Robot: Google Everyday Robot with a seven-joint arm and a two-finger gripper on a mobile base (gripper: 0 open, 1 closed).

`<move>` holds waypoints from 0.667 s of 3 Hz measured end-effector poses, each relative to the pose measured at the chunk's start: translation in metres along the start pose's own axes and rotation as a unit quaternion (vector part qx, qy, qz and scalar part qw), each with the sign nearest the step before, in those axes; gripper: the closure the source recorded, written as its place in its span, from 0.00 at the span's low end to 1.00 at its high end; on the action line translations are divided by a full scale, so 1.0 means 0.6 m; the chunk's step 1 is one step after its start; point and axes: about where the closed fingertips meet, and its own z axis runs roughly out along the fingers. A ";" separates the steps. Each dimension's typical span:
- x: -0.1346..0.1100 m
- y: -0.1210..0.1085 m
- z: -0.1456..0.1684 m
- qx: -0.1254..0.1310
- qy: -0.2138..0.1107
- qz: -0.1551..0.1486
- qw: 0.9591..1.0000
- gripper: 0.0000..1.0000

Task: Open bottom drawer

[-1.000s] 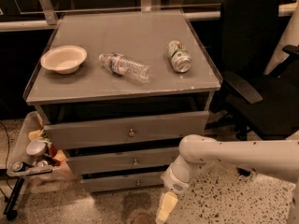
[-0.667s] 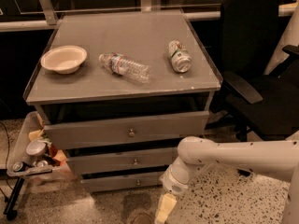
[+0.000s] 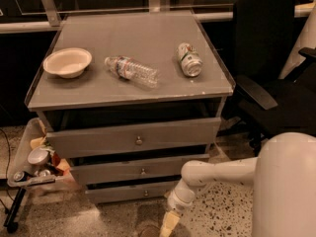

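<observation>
The grey cabinet has three drawers that get smaller downward. The bottom drawer (image 3: 129, 192) is the slimmest front, with a tiny round knob (image 3: 146, 193) at its centre, and its front sits close to the cabinet. My gripper (image 3: 168, 226) hangs at the end of the white arm (image 3: 217, 172). It points down at the floor, just below and to the right of the bottom drawer's knob, and is apart from the drawer front.
On the cabinet top lie a white bowl (image 3: 67, 61), a plastic bottle (image 3: 131, 70) and a can (image 3: 189, 59). A black office chair (image 3: 269, 68) stands to the right. A tray of clutter on a stand (image 3: 34, 167) stands to the left. The floor (image 3: 217, 216) is speckled.
My gripper has shifted slightly left and down, nearer the bottom drawer's front. The drawers and the things on top have not moved.
</observation>
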 end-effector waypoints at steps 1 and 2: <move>0.036 -0.033 0.082 -0.009 -0.011 0.014 1.000 0.00; 0.036 -0.030 0.088 -0.002 -0.007 0.011 1.000 0.00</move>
